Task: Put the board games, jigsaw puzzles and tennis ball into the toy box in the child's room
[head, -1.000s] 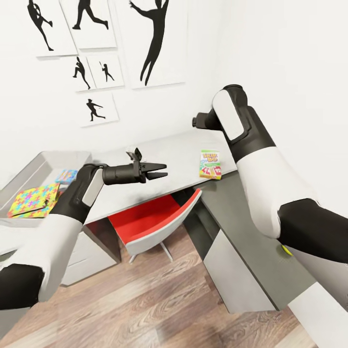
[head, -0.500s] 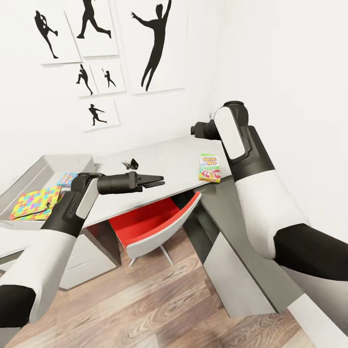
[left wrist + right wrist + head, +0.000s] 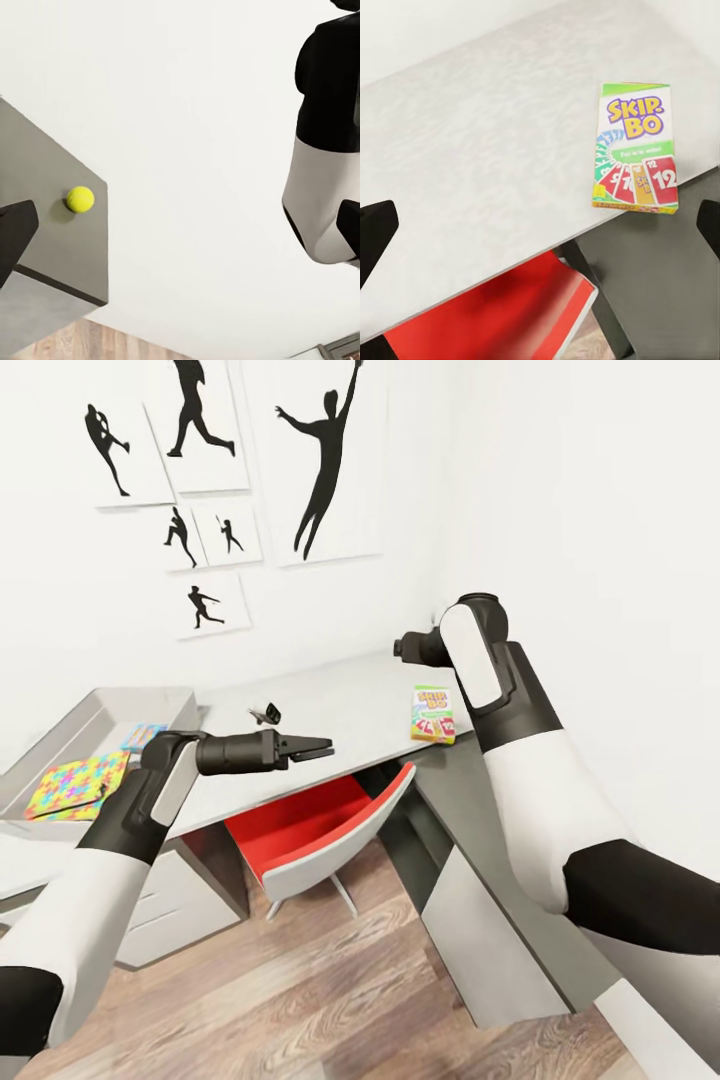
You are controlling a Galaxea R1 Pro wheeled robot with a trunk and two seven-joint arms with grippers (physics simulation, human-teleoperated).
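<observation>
The broad middle of the desk (image 3: 330, 705) is lying bare, giving a claw open room to come down between the small dark object (image 3: 266, 713) near the back and the Skip-Bo box (image 3: 432, 714) at the corner. Around that box the desktop is lying clear on every side in the right wrist view, and the box is sitting flat near the front edge. The left claw (image 3: 318, 747) is hanging over the desk's front edge with its fingers wide open. The red chair (image 3: 320, 830) is filling the gap under the desk. At the far left, the toy box (image 3: 120, 705) is taking up the desktop.
</observation>
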